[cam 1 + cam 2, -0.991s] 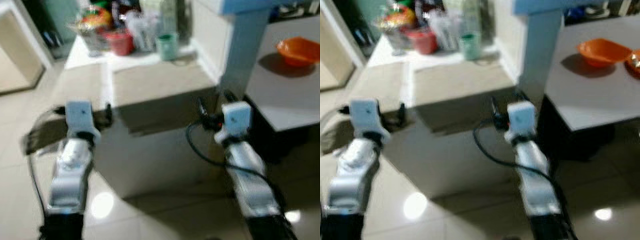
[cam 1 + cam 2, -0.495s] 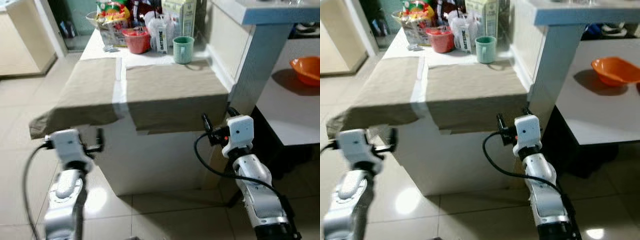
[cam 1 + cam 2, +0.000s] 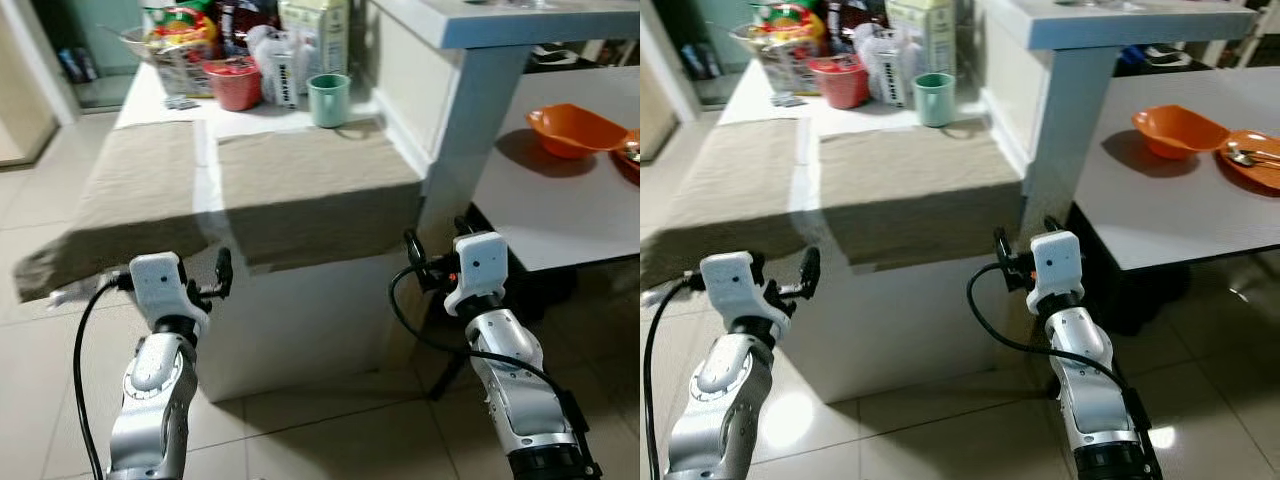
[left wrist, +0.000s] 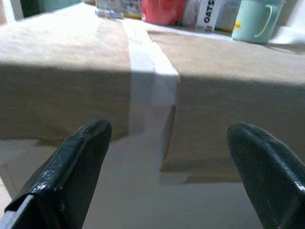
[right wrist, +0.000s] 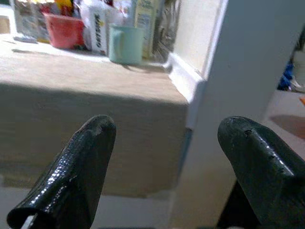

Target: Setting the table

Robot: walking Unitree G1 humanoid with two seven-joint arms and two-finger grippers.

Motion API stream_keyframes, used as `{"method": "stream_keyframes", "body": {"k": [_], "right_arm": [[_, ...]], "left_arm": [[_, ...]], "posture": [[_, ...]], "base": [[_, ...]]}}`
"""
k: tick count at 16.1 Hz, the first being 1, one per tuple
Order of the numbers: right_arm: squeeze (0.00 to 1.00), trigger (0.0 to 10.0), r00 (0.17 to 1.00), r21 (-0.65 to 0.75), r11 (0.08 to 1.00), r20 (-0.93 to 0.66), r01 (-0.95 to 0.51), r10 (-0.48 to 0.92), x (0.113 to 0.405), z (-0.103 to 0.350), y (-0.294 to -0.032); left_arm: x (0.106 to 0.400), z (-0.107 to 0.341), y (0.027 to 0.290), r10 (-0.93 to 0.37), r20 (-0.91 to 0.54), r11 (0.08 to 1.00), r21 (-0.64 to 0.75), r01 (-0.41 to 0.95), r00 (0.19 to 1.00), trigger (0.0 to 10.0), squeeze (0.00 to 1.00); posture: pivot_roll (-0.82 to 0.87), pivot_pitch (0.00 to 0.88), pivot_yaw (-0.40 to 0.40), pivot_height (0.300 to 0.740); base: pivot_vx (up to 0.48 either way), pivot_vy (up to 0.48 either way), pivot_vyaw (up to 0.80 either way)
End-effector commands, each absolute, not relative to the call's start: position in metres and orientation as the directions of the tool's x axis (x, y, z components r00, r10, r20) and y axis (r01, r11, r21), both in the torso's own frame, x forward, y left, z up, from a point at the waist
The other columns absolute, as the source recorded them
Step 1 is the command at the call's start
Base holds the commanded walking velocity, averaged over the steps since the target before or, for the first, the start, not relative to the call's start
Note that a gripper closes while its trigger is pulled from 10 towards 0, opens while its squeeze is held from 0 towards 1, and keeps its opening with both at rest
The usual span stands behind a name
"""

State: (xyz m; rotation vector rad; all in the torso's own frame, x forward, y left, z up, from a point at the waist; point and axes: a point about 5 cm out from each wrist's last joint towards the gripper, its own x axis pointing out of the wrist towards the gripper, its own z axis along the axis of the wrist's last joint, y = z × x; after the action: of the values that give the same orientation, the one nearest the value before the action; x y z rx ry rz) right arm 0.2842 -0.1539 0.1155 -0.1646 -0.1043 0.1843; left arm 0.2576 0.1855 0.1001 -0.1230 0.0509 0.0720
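The table-setting looks barely begun. Both the left gripper (image 4: 164, 157) and right gripper (image 5: 162, 157) hover with fingers spread and empty before the cloth-covered counter (image 3: 300, 180). At two o'clock, an orange bowl (image 3: 1178, 130) and orange plate (image 3: 1252, 160) already sit on the grey table (image 3: 1170, 215); the green mug (image 3: 329, 99) waits at twelve.

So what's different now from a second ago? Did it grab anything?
Nothing grabbed. The view itself has shifted and sharpened, so the camera moved. The left gripper and right gripper are still raised, open and empty, short of the cloth-covered counter. The green mug and orange bowl stay put.
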Motion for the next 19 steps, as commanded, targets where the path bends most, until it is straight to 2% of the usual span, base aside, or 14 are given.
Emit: {"method": "stream_keyframes", "body": {"k": [1,3,8,15,19], "right_arm": [[0.0,10.0,0.976,-0.151,0.972,0.097,-0.179,0.195,0.288,0.118,-0.151],[0.0,10.0,0.975,-0.156,0.971,0.097,-0.183,0.199,0.289,0.119,-0.15],[0.0,10.0,0.979,-0.135,0.975,0.08,-0.177,0.189,0.29,0.112,-0.153],[0.0,10.0,0.978,-0.13,0.974,0.073,-0.183,0.194,0.291,0.105,-0.15],[0.0,10.0,0.97,-0.133,0.972,0.123,-0.193,0.209,0.293,0.112,-0.144]], "left_arm": [[0.259,0.103,0.183,0.06,-0.037,0.991,-0.118,-0.064,0.998,10.0,0.0],[0.263,0.107,0.182,0.065,-0.028,0.993,-0.099,-0.067,0.998,10.0,0.0],[0.266,0.109,0.178,0.047,-0.006,0.995,-0.091,-0.048,0.999,10.0,0.0],[0.277,0.118,0.171,0.021,0.007,0.998,-0.058,-0.021,1.0,10.0,0.0],[0.279,0.13,0.169,0.046,0.05,0.999,-0.02,-0.045,0.998,10.0,0.0]], "posture": [[-0.18,0.0,0.037,0.74],[-0.18,0.0,0.039,0.74],[-0.17,0.0,0.014,0.74],[-0.18,0.0,0.029,0.74],[-0.16,0.0,0.032,0.74]], "base": [[0.0,0.0,0.0],[0.0,0.0,0.0],[0.052,-0.435,0.0],[0.0,0.0,0.0],[0.375,0.202,0.0]]}}
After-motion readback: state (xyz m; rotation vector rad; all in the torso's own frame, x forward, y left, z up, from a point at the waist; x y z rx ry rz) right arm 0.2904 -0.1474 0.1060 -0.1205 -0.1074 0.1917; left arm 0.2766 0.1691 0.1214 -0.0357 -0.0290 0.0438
